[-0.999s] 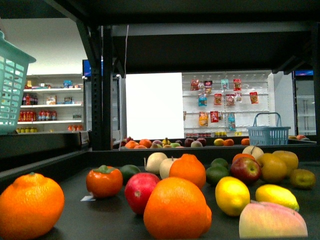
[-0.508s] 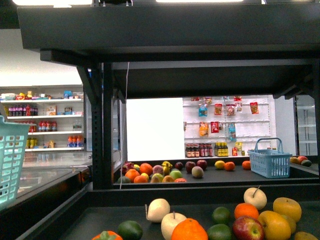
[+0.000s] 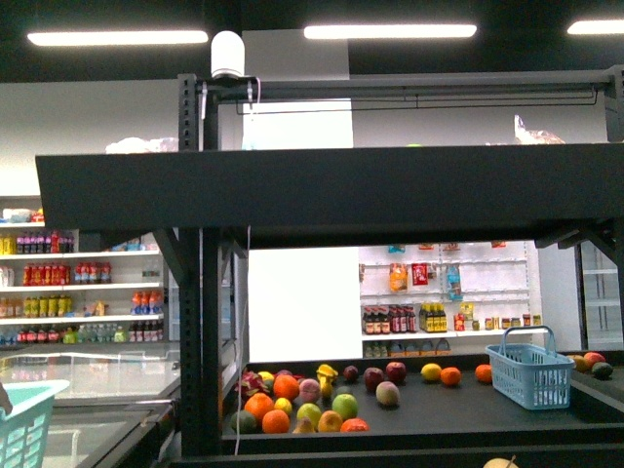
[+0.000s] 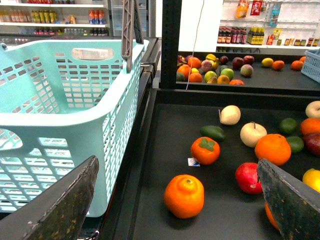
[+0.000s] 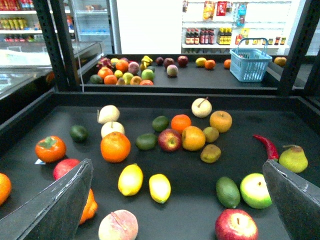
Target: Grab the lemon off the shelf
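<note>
Lemon point(image 5: 130, 179) on shelf point(image 5: 185, 210), front view now higher

Two near lemons point(image 5: 130, 179) point(image 5: 160, 187), two baskets point(image 4: 60, 115) point(image 5: 250, 64) — one chilli point(image 5: 266, 146).

My dark, scuffed left fingers point(image 4: 60, 210) are spread wide with nothing between them; my right fingers point(image 5: 55, 210) are spread just as wide, also empty.
</note>
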`<act>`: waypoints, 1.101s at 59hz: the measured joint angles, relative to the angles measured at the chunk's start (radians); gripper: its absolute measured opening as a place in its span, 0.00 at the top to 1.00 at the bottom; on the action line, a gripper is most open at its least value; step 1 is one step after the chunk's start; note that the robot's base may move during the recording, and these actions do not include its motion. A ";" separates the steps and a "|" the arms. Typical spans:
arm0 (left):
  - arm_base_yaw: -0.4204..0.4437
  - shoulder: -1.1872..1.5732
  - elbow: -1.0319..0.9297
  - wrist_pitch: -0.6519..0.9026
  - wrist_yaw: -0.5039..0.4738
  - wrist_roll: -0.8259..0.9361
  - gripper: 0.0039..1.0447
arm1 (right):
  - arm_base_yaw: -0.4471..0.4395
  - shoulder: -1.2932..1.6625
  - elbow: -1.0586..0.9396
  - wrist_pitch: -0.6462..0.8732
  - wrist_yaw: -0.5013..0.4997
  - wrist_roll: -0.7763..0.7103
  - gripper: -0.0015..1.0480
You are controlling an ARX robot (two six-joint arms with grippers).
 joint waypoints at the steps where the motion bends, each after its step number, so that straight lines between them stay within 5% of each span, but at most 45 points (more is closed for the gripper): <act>1: 0.000 0.000 0.000 0.000 0.000 0.001 0.07 | 0.000 0.000 0.000 0.000 0.002 0.001 0.02; 27: 0.000 0.000 0.000 0.000 0.000 0.001 0.07 | 0.000 0.000 0.000 0.000 0.001 0.000 0.02; 31: 0.003 0.093 0.042 -0.108 -0.048 -0.218 0.07 | 0.000 0.000 0.000 0.000 0.003 0.000 0.02; 36: 0.082 0.244 0.113 -0.080 0.064 -0.471 0.07 | 0.000 0.000 0.000 0.000 0.001 0.000 0.02; 51: 0.411 0.705 0.512 -0.024 0.404 -0.854 0.07 | 0.000 0.000 0.000 0.000 0.002 0.000 0.02; 65: 0.575 1.090 0.806 0.025 0.480 -1.043 0.07 | 0.000 0.000 0.000 0.000 0.002 0.000 0.02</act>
